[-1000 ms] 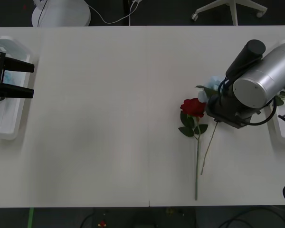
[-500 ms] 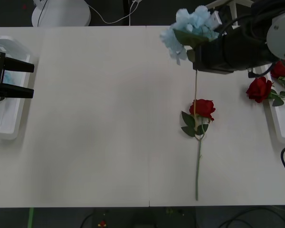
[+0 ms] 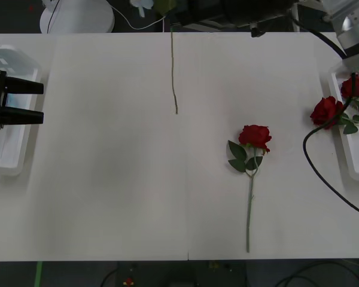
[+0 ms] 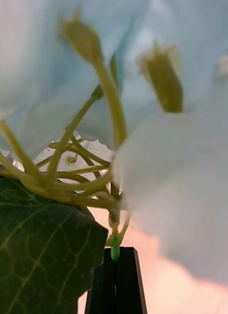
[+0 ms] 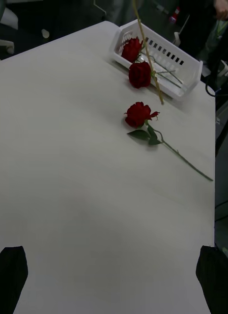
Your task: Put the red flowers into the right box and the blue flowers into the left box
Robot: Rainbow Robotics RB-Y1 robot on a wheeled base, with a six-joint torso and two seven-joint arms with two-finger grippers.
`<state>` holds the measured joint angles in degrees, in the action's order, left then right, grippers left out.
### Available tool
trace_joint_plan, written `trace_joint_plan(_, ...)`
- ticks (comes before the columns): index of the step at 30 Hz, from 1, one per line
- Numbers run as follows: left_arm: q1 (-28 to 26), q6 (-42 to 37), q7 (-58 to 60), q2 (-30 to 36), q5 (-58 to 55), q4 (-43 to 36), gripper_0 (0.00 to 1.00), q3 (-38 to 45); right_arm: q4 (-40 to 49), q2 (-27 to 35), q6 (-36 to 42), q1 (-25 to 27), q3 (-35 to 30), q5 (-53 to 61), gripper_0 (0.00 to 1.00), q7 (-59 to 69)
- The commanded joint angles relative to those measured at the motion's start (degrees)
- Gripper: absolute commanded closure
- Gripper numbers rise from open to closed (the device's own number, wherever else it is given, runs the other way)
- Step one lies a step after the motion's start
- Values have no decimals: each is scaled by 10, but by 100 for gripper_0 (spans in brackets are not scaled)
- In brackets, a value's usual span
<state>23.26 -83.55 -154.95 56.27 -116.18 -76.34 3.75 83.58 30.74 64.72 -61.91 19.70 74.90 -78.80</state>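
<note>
My right gripper is shut on the green stem of a blue flower, whose pale petals and a dark leaf crowd the right wrist view. In the front view the right arm reaches along the table's far edge, and the flower's thin stem hangs over the table's middle. One red flower lies on the table. Two more red flowers rest at the right box, one bloom over its rim. My left gripper is open above the left box.
Chair and stand bases and a cable sit on the dark floor beyond the far edge. The wide white table lies between the two boxes. In the left wrist view the right box stands by the far corner.
The right arm has lifted the blue flower from beside the rose and swung it leftward along the table's far edge. The rose on the table shifted slightly. The left arm has barely moved.
</note>
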Motion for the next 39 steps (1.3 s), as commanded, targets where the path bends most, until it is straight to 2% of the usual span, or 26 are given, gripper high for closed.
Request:
trace_joint_plan(1, -7, 21, 0, 3, -55, 1, 0, -23, -6, -60, -10, -51, 8, 1, 100, -11)
trace_joint_plan(7, -7, 51, 0, 3, -110, 0, 0, -46, -13, -118, -43, -66, 14, -34, 100, -8)
trace_joint_plan(11, -3, 68, 34, 3, -157, -4, 0, -64, -22, -152, -101, -66, 33, -40, 100, -2)
trace_joint_plan(17, 6, 108, 69, 3, -224, -19, 0, -103, -46, -176, -130, -68, 39, -48, 100, 2)
trace_joint_plan(31, 47, 154, 79, 0, -267, -20, 0, -177, -50, -177, -154, -71, 40, -25, 100, 10)
trace_joint_plan(39, 77, 191, 84, -36, -267, -20, 0, -201, -50, -174, -154, -71, 40, -19, 100, 12)
